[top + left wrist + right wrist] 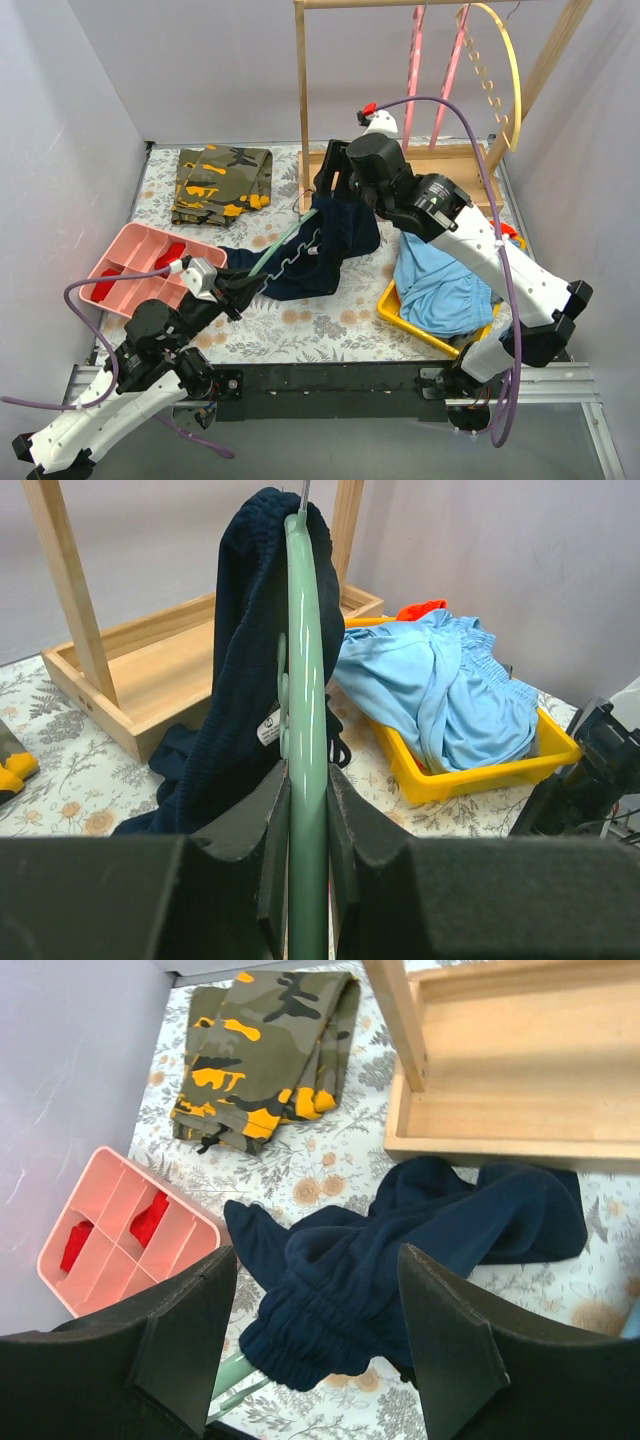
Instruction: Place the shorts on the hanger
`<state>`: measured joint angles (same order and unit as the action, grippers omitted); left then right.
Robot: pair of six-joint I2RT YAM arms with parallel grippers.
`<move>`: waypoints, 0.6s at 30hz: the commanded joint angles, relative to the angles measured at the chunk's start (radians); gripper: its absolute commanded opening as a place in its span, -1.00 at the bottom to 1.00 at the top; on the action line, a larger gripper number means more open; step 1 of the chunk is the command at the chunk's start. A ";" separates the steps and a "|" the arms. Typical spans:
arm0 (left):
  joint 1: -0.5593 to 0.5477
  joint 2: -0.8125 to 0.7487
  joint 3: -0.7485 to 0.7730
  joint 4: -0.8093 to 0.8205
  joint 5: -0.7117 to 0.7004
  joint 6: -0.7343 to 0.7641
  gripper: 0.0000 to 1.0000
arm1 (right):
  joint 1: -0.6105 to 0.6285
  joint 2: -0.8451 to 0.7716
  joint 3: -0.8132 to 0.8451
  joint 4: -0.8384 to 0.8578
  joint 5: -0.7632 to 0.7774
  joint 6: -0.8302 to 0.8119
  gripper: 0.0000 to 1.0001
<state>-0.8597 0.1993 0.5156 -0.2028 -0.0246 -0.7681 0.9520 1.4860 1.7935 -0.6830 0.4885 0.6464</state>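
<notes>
My left gripper (237, 289) is shut on one end of the pale green hanger (283, 248), which points up and to the right across the table. In the left wrist view the hanger (305, 680) stands between my fingers (307, 810), and the dark navy shorts (240, 650) are draped over its far end, a white tag showing. The shorts (325, 250) trail onto the table at mid-centre. My right gripper (330, 185) is open just above them. In the right wrist view its fingers (315, 1260) are spread wide over the bunched shorts (340, 1290), with the hanger's end (230, 1375) poking out underneath.
A camouflage garment (220, 185) lies at the back left. A pink compartment tray (150, 262) with red pieces sits at the left. A yellow tray (415, 318) holds a light blue garment (440, 280). A wooden rack (430, 165) stands at the back, with pink hangers (440, 60) and a yellow hanger (505, 70).
</notes>
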 commanded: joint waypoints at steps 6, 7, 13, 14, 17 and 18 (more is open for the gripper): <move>0.002 -0.009 0.026 0.088 -0.028 0.089 -1.00 | -0.067 0.094 0.181 -0.251 -0.075 0.226 0.46; 0.002 -0.012 0.026 0.083 -0.029 0.099 -1.00 | -0.079 0.103 0.176 -0.253 -0.097 0.260 0.45; 0.001 -0.011 0.023 0.065 -0.067 0.147 -1.00 | -0.088 0.177 0.172 -0.288 -0.176 0.351 0.44; 0.001 -0.008 0.024 0.063 -0.070 0.156 -1.00 | -0.093 0.180 0.167 -0.285 -0.182 0.366 0.44; 0.001 -0.001 0.029 0.068 -0.064 0.164 -1.00 | -0.119 0.210 0.150 -0.265 -0.240 0.397 0.43; 0.001 0.005 0.027 0.068 -0.061 0.168 -1.00 | -0.121 0.223 0.156 -0.259 -0.270 0.401 0.41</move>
<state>-0.8597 0.2016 0.5152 -0.2417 -0.0723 -0.6460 0.8532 1.6894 1.9347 -0.9432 0.3088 0.9695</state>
